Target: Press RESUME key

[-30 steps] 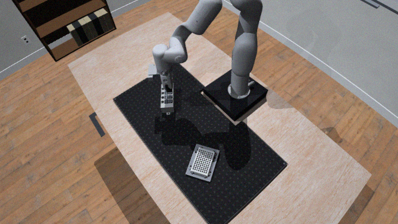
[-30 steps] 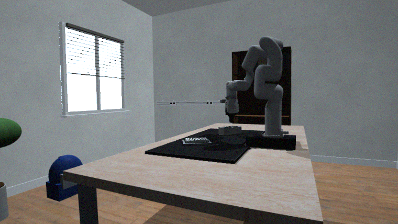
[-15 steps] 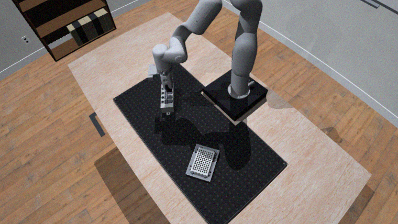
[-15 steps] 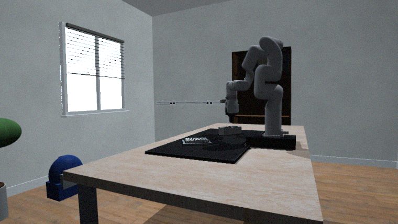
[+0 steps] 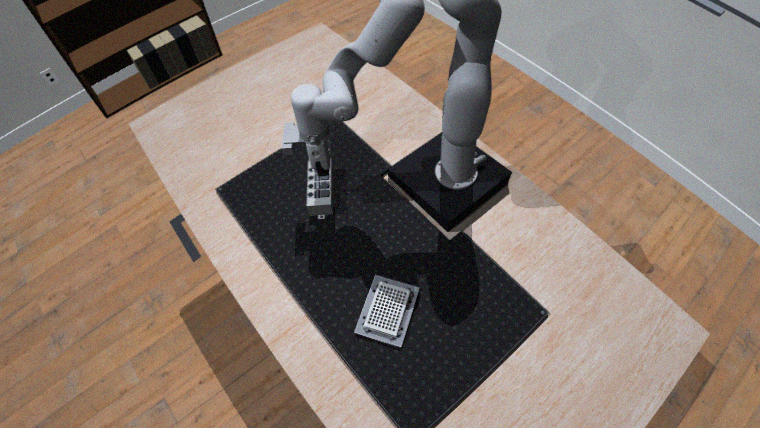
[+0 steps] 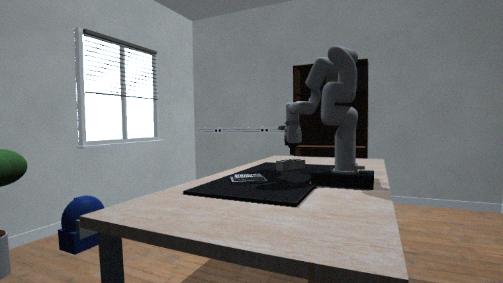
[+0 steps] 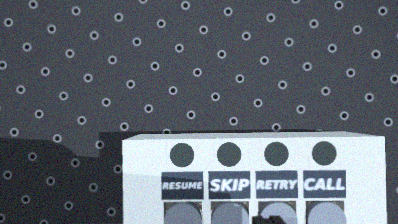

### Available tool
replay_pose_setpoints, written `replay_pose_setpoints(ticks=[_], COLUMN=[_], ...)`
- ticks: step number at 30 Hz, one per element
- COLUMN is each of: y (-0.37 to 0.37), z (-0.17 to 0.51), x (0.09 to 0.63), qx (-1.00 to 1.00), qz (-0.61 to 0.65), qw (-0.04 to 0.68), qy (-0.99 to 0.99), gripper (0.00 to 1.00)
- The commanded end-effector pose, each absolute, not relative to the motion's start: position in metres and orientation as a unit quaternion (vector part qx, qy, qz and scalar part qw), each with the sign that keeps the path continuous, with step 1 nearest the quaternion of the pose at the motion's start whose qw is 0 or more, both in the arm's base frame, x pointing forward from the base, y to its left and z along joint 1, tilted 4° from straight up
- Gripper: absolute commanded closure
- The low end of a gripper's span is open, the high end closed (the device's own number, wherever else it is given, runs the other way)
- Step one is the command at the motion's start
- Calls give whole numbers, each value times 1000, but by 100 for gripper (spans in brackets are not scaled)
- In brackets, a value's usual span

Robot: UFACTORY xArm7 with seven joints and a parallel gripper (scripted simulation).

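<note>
The white operator panel (image 5: 319, 200) (image 6: 290, 164) (image 7: 145, 160) lies on the black perforated mat (image 5: 478, 319). In the wrist view its labels read, left to right, RESUME (image 7: 182, 185), SKIP (image 7: 229, 185), RETRY (image 7: 276, 185), CALL (image 7: 324, 184). All four round lamps above the labels are dark, including the RESUME lamp (image 7: 181, 154). The grey RESUME key (image 7: 183, 215) sits at the frame's lower edge. My gripper (image 5: 320, 172) (image 6: 292, 142) (image 7: 272, 220) is shut and empty. It hangs above the panel, and its dark tip shows over the RETRY key, to the right of the RESUME key.
A grey plate with a white grid of holes (image 5: 386, 309) (image 6: 247, 176) lies on the mat nearer the table's front. The arm's black base (image 5: 420, 183) stands right of the panel. A bookshelf (image 5: 132, 47) stands beyond the table.
</note>
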State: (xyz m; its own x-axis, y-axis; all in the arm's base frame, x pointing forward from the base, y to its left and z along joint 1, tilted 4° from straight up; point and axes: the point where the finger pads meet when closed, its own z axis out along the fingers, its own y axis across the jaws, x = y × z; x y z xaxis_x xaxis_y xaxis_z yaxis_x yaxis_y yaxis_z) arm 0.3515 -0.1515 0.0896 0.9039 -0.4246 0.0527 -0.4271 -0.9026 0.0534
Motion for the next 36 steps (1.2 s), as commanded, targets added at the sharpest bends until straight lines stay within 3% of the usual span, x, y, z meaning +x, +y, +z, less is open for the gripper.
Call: replay_pose_setpoints(ticks=[1,18,36], y=[-152,-108,-108], z=[91,119,110], x=[353,369,369], qx=[975,975,975], qz=[22,22,22], qw=[32,32,32], qy=[-218,-218,-218], gripper=[100,100,100])
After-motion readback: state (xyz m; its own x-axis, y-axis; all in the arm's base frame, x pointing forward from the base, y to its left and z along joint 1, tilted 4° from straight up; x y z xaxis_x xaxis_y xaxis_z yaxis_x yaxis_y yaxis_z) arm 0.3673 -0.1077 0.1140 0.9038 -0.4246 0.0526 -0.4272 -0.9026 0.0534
